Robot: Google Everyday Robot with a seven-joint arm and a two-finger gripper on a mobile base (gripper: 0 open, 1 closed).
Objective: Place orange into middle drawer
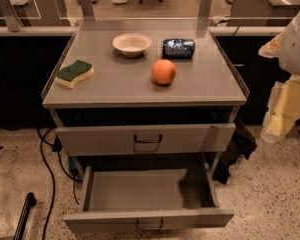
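gripper claw at 3 o'clock edge, state cannot tell. orange untouched on cabinet top; middle drawer open. next: reach, grasp orange.

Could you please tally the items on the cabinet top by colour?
Orange: 1, the orange
Cream: 1, the bowl
Blue: 1, the packet
Green-and-yellow: 1, the sponge
Total: 4
The gripper hangs right of the cabinet.
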